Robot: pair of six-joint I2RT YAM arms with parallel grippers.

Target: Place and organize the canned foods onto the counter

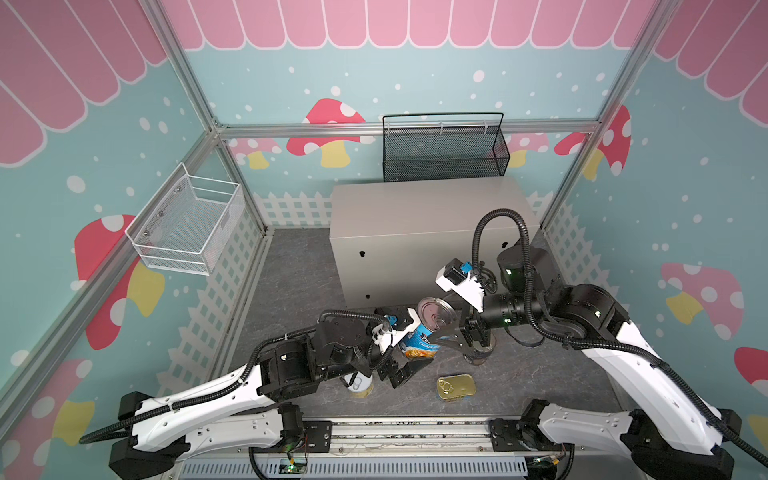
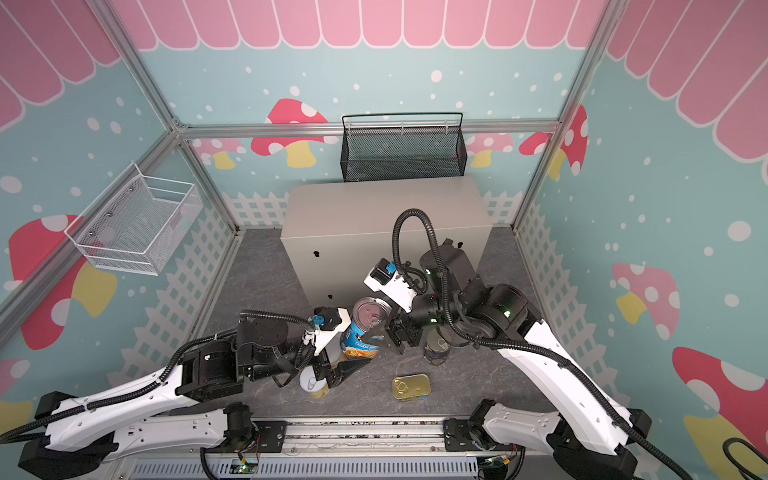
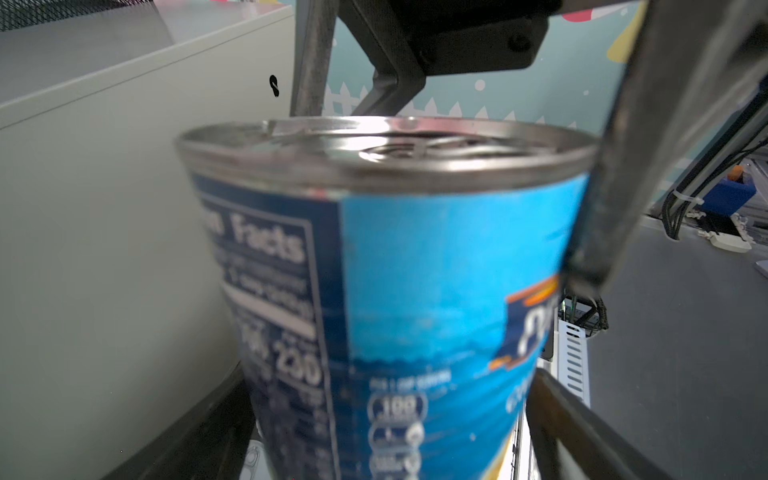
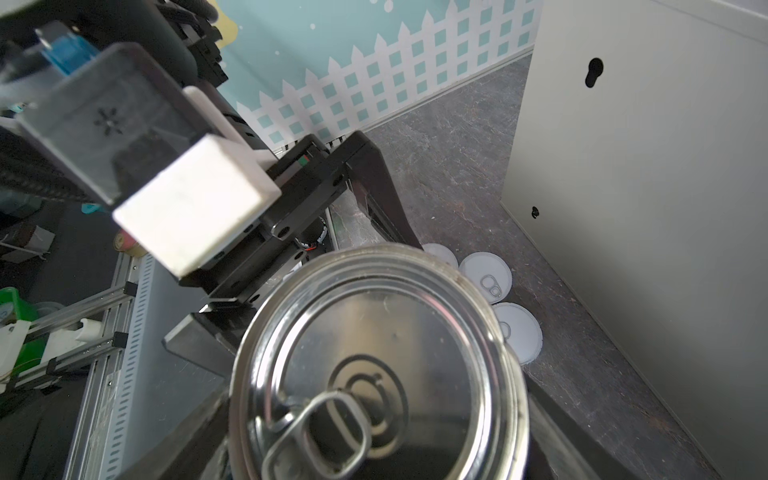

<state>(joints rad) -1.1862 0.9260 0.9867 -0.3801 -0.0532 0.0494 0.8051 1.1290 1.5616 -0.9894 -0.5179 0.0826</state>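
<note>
**Blue-labelled can [image 1: 420, 338] waiting in front of the surface [image 1: 415, 212]**

The right gripper [image 1: 444, 337] is clamping the can near its lid, with the can's axis clearly tilted. The left gripper [image 1: 405, 371], jaws wide apart, is flanking its lower body. The surface is standing just behind it.

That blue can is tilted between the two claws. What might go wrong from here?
1. The blue-labelled can hangs tilted in the right gripper, pinched near its rim; it may slip and drop.
2. The left gripper stands open around the can's lower part; a lift might snag on its fingers.
3. A second tall can sits under the right arm; a swing toward the counter might topple it.
</note>
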